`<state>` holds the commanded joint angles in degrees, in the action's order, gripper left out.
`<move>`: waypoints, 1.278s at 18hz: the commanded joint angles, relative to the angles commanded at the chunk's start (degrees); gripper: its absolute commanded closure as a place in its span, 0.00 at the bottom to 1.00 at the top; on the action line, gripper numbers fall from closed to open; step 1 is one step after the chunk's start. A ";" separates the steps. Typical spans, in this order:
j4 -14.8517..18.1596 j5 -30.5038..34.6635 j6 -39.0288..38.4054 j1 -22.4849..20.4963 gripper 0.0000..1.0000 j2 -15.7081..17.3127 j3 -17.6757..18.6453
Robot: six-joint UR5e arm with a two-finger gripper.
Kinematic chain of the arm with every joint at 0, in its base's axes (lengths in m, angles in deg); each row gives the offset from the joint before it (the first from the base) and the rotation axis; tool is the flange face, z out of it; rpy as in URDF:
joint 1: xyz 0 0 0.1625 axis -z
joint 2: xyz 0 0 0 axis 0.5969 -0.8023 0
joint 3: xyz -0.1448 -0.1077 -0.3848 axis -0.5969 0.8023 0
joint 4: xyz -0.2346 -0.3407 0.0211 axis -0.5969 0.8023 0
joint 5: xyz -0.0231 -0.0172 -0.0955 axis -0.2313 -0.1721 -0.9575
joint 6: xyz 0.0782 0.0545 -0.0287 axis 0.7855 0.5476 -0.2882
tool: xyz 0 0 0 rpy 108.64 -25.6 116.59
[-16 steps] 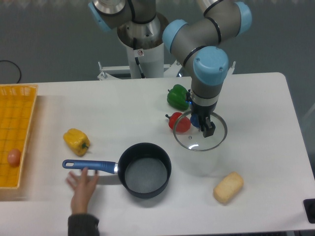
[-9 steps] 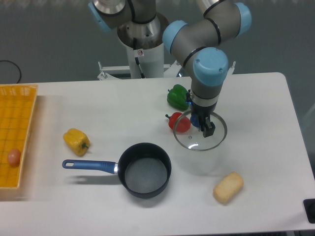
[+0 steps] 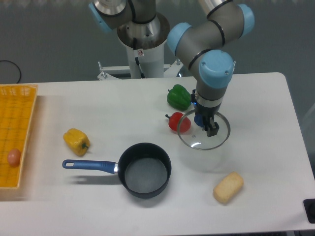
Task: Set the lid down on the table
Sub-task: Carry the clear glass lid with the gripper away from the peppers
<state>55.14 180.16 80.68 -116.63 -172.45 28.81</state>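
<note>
The lid [image 3: 192,139], round clear glass with a thin metal rim, hangs a little above the table [image 3: 256,113], its shadow lying below it. My gripper [image 3: 204,123] comes straight down over its centre and is shut on the blue knob, which shows plainly to the left of the fingers. The lid's left edge overlaps the red pepper [image 3: 178,123] in this view.
A dark saucepan [image 3: 143,169] with a blue handle sits uncovered at front centre. A green pepper [image 3: 178,97] lies behind the red one, a yellow pepper [image 3: 76,141] to the left, a bread roll [image 3: 228,187] at front right. A yellow basket [image 3: 17,132] holds an egg [image 3: 14,157].
The gripper and the lid have shifted slightly to the right. A person's hand near the pan handle 0.9 s ago has gone from view.
</note>
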 joint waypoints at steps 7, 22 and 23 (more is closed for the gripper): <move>0.00 1.05 4.75 -4.31 0.34 -1.67 -0.62; 2.46 7.03 4.67 -4.75 0.35 -5.80 -1.05; 2.46 7.03 4.67 -4.75 0.35 -6.06 -1.23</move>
<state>57.60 187.19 85.35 -121.38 -178.51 27.58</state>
